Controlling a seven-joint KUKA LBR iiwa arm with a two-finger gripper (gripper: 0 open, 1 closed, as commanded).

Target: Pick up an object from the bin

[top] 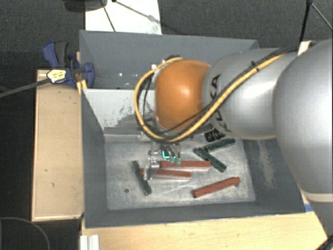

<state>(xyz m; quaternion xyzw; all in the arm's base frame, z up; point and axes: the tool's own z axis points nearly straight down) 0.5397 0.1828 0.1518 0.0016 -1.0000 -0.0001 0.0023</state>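
End effector (pixel 155 165) sits low in the bin (pixel 96 139), beneath the orange wrist cover (pixel 179 95), left of centre on the bin floor. Released or clenched: cannot tell, the tip is too small and partly hidden.

It stands over the left ends of two red-brown bars lying side by side, the far red-brown bar (pixel 190 164) and the near red-brown bar (pixel 174 174); contact cannot be judged.

A dark green bar (pixel 141 177) lies tilted just left of it. A third red-brown bar (pixel 216 186) lies apart, near and right. Two more dark green bars (pixel 212 159) (pixel 221 144) lie to the right, beside the arm.
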